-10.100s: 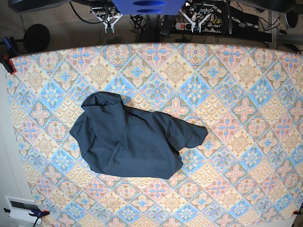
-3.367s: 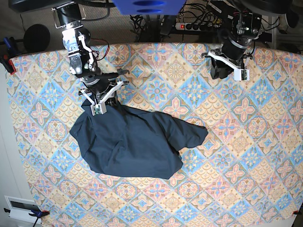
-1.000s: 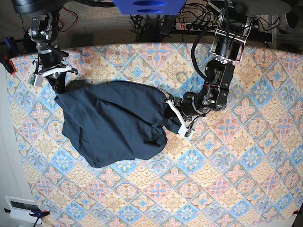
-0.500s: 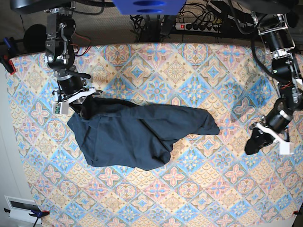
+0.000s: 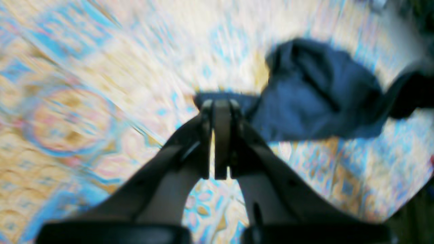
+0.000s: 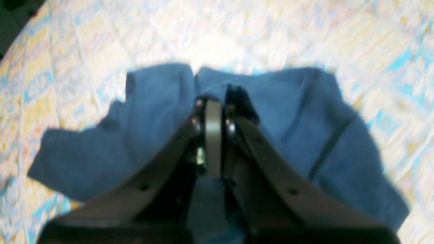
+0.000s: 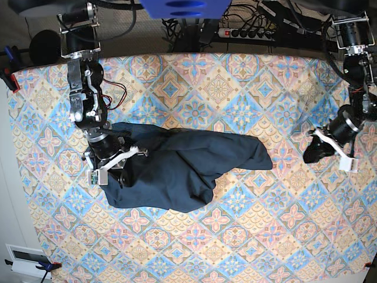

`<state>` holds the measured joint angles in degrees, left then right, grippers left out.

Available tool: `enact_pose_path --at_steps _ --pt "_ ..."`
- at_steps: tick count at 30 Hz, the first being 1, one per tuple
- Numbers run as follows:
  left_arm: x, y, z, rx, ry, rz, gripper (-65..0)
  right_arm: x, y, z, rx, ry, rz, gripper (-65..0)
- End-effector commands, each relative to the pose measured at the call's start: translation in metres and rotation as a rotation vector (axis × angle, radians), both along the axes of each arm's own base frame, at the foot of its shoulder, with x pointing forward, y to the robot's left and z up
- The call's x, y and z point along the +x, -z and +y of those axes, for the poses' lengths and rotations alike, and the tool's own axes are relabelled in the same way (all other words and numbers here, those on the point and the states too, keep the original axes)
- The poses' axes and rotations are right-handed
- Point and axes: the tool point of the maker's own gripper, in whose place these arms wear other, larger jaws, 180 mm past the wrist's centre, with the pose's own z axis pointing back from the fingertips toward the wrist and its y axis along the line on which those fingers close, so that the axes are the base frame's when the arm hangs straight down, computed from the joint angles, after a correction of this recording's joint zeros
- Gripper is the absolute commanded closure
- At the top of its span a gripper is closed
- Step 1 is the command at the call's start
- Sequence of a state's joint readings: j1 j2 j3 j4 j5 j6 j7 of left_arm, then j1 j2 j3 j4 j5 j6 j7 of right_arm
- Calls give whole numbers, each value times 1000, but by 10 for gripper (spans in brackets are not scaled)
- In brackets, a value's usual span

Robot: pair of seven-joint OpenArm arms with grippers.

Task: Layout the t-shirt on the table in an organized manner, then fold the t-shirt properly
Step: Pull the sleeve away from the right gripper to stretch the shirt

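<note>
Crumpled t-shirt (image 7: 177, 168) lies left of centre on the table (image 7: 247, 76), one lobe reaching well past frame centre. Right gripper (image 7: 112, 171), at frame left, is clenched on the shirt's left edge; left gripper (image 7: 312, 154), at frame right, is closed on nothing, well apart from the cloth. Spreading likely goes best by regripping opposite edges and pulling evenly outward.

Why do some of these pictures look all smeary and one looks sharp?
Left wrist view: the table pattern is streaked and the t-shirt is a soft blob, which looks like motion blur; the left gripper looks sharper. Right wrist view: blurred too, and the cloth beyond the t-shirt is washed out pale. Base view: sharp and evenly lit, with crisp tiles.
</note>
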<state>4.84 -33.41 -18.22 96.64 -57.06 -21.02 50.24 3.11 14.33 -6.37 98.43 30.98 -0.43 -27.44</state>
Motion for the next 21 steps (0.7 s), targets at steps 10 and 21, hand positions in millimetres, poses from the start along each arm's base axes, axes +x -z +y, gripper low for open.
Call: enact_pose_path --at_steps 10,21 --pt "6 54 -99 241 227 40 -239 2 -35 -58 -54 104 -114 0" --pt "16 99 -101 117 117 115 -249 -1 -47 -69 -83 112 -152 0"
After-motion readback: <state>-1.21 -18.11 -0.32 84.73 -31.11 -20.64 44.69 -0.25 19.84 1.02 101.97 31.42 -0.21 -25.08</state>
